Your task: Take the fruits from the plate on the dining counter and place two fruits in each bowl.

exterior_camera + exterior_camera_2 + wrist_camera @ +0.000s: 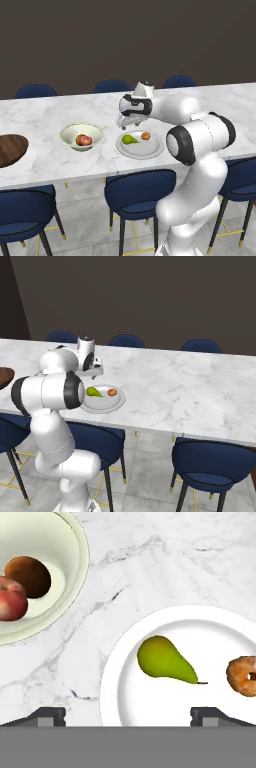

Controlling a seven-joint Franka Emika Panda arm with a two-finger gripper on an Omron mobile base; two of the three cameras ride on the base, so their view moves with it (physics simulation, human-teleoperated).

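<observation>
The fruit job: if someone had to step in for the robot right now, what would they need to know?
Gripper: open, empty, above the plate.
Cream bowl: holds the red-pink fruit and the brown fruit. Its two are in.
Plate, on the dining counter: green pear and small orange fruit lie apart.
Dark wooden bowl: at the left edge of the left base view, no fruit seen in it.
Left: move the pear and the orange fruit to the wooden bowl.

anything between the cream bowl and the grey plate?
Nothing: bare white marble counter separates the deep cream bowl from the flat grey plate, per hand view.
</observation>
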